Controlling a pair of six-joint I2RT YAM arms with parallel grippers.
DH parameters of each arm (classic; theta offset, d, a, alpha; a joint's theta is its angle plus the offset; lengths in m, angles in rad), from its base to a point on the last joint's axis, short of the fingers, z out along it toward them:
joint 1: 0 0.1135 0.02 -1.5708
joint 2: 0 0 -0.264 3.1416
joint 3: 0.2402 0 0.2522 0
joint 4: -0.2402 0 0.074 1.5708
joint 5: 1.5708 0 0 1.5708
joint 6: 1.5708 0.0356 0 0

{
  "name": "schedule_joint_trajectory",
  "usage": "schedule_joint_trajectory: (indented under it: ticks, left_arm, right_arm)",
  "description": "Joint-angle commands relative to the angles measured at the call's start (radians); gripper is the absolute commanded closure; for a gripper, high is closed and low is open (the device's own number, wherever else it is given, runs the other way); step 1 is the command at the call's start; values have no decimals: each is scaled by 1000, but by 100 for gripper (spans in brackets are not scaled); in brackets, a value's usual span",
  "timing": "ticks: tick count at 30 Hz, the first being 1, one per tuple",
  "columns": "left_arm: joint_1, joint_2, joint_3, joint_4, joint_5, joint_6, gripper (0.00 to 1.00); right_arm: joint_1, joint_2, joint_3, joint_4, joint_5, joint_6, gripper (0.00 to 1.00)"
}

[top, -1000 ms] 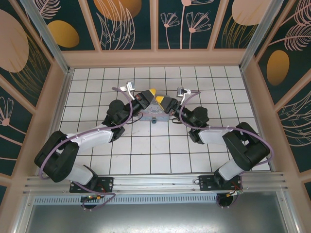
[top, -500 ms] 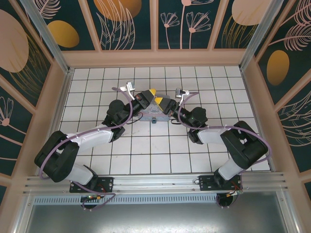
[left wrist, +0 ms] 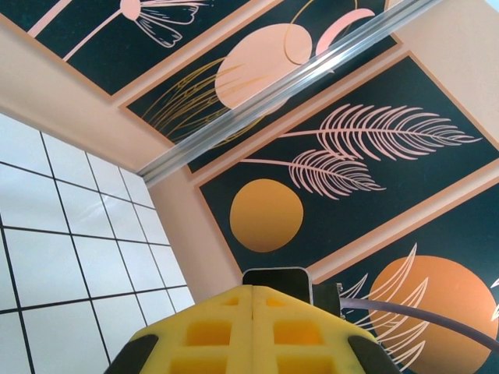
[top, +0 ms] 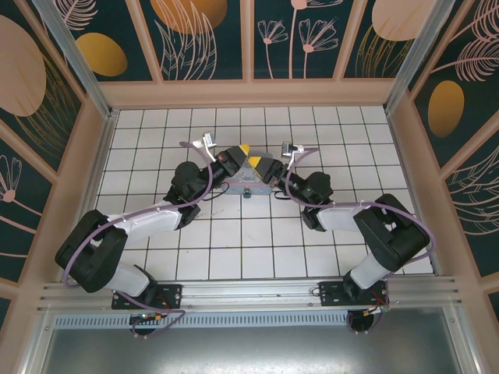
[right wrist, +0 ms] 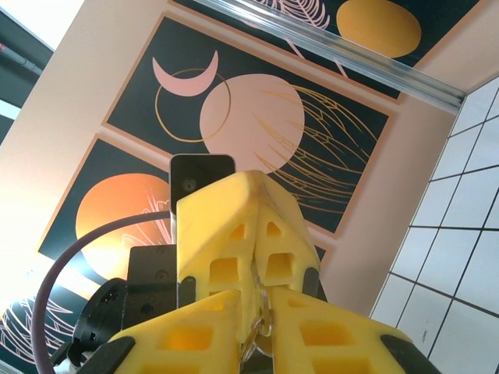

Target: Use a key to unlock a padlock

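The left fingers (left wrist: 203, 335) are pressed together. The right fingers (right wrist: 335, 335) pinch a shiny metal bit (right wrist: 260, 315), maybe the key. The tiny padlock (top: 245, 192) sits just beside them. A weak pinch could drop the bit.

**White tiles inside a flower-panelled booth**

A white tiled floor (top: 234, 257) with dark grid lines spreads beneath and all around the left gripper (top: 244, 149) and right gripper (top: 256, 163). Beyond them rises the back wall (top: 203, 31): dark teal panels with pale pink flowers, ferns and orange discs, set in beige frames. Matching side walls (top: 31, 117) stand to either side of them. Behind them an aluminium rail (top: 249, 290) crosses the near edge. The light is bright and even.
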Motion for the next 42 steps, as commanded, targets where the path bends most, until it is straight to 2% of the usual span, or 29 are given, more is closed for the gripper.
schedule_joint_trajectory:
  ticks: [1, 9, 15, 16, 17, 19, 20, 23, 27, 31, 36, 40, 42]
  left_arm:
    - [-4, -23, -21, 40, -21, -8, 100]
    - [-4, -34, -32, 42, -25, -15, 100]
    - [-5, -35, -29, 46, -15, -17, 100]
    - [-4, -36, -28, 42, -17, -19, 91]
    - [-4, -41, -28, 34, -23, -20, 72]
    - [-4, -54, -24, 11, -39, -18, 41]
    - [-5, -64, -23, -6, -52, -18, 30]
    - [-5, -99, -14, -71, -83, 2, 14]
    - [-5, -152, 1, -168, -106, 35, 2]
    - [-4, -206, 16, -321, -111, 106, 2]
    - [-4, -251, 18, -516, -102, 202, 1]
    - [-5, -254, 21, -674, -69, 295, 1]
    - [-4, -242, 14, -727, -51, 339, 2]
  right_arm:
    - [-7, 8, 22, 61, 11, 10, 85]
    - [-11, 13, 21, 57, 9, 16, 99]
    - [-11, 12, 16, 59, 1, 15, 100]
    - [-12, 11, 15, 60, 0, 15, 100]
    - [-12, 8, 12, 60, -2, 13, 100]
    - [-13, 1, 5, 54, -1, 9, 100]
    - [-14, -5, -3, 49, 1, 5, 100]
    - [-17, -27, -21, 28, 3, -5, 100]
    - [-26, -62, -41, -26, -11, -27, 100]
    - [-46, -119, -66, -127, -19, -60, 100]
    - [-75, -221, -60, -404, -8, -148, 100]
    - [-151, -258, -17, -604, -12, -220, 100]
    - [-180, -241, 12, -645, -35, -236, 100]
